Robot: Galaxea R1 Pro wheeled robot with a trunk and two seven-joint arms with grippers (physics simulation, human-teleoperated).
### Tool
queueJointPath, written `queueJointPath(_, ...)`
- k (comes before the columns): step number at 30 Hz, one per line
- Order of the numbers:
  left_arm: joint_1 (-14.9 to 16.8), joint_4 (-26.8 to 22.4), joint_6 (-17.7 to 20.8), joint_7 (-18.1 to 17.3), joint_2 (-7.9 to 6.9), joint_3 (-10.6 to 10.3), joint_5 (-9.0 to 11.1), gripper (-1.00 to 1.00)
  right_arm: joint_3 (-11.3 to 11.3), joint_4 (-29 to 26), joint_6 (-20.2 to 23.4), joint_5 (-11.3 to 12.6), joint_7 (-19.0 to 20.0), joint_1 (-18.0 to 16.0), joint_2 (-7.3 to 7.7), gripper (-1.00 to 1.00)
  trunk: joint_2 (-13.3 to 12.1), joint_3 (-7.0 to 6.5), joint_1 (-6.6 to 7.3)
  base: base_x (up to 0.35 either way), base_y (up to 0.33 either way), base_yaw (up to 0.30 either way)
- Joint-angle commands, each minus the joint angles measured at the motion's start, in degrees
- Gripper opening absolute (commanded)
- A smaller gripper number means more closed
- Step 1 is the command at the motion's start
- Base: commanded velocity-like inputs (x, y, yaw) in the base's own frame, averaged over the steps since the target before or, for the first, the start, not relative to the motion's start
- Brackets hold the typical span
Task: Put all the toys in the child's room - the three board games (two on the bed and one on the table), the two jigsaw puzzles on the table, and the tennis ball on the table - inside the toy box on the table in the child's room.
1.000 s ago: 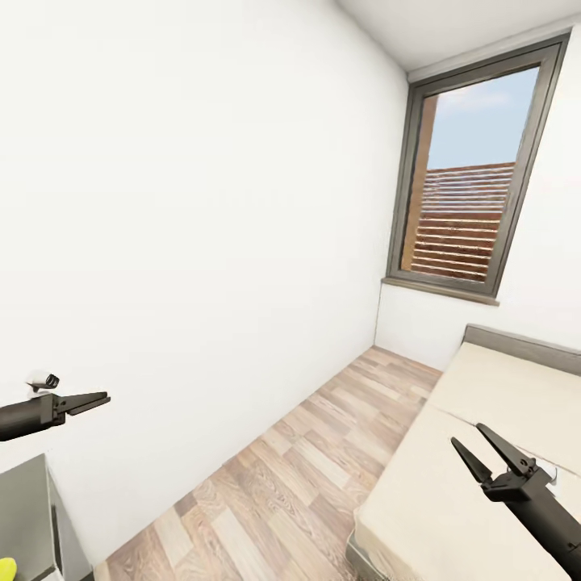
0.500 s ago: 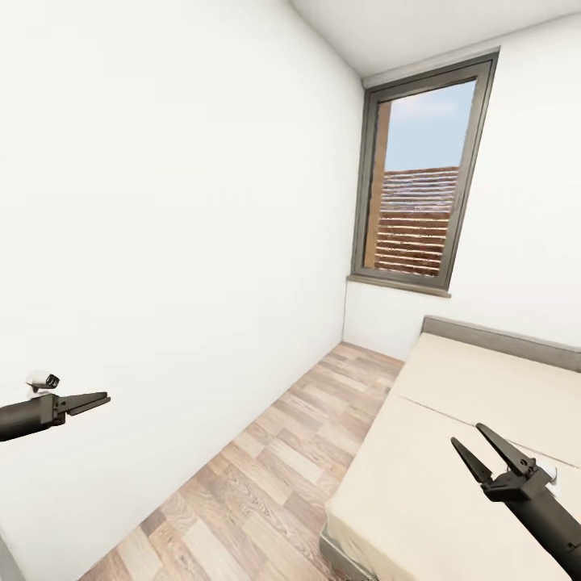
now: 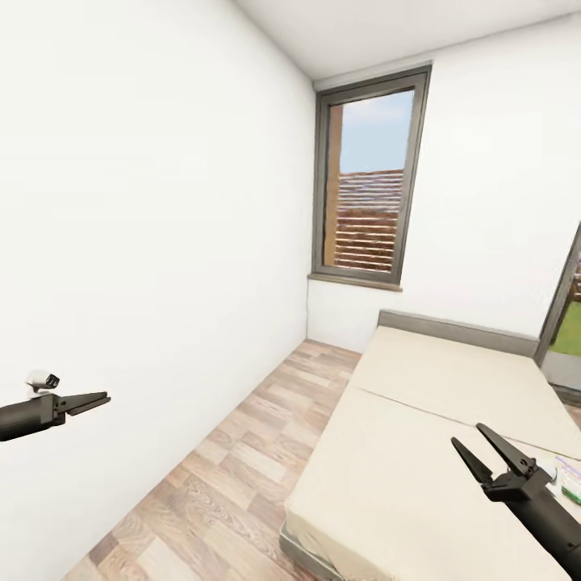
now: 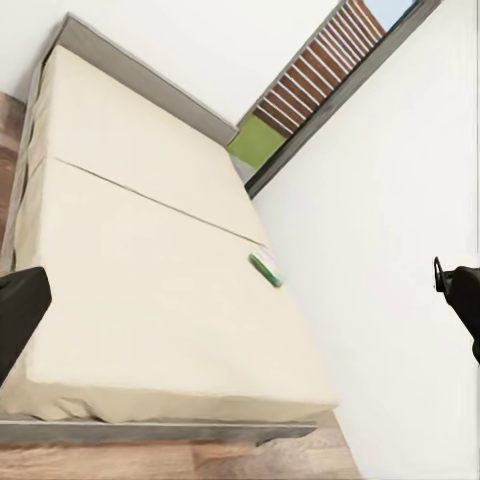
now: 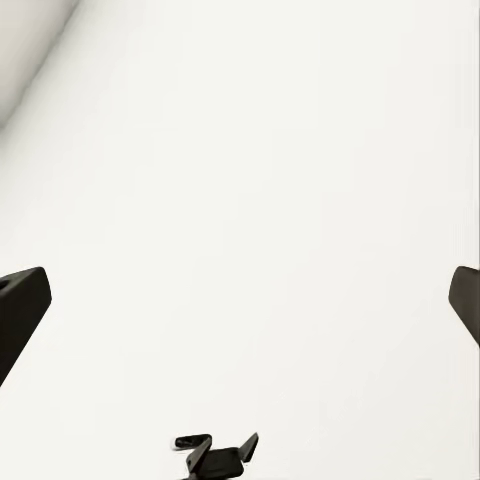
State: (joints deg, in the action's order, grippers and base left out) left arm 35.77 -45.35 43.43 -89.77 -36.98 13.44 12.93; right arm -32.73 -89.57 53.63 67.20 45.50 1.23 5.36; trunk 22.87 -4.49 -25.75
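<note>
Panning right, the head camera now shows more of the bed [image 3: 436, 436], with a board game [image 3: 570, 481] at 4 o'clock by its edge. Both the left gripper [image 3: 85, 402] and the right gripper [image 3: 476, 445] hang with jaws apart, holding nothing.

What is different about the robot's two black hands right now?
The left hand points level and sideways in front of the white wall. The right hand tilts upward over the cream bed. In the head view the left hand's fingers overlap edge-on, while the right hand's fingers spread in a V. Both are black, open and empty.
</note>
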Motion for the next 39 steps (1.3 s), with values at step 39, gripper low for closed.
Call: queueJointPath(39, 0.0, -0.1, 0.6, -0.2, 1.2, -0.1, -0.1, 1.0, -0.6, -0.4, 0.1, 0.0, -8.1, 0.0, -0.21, 1.0, 0.0, 0.73, -0.03, 0.0, -0.257, -0.038)
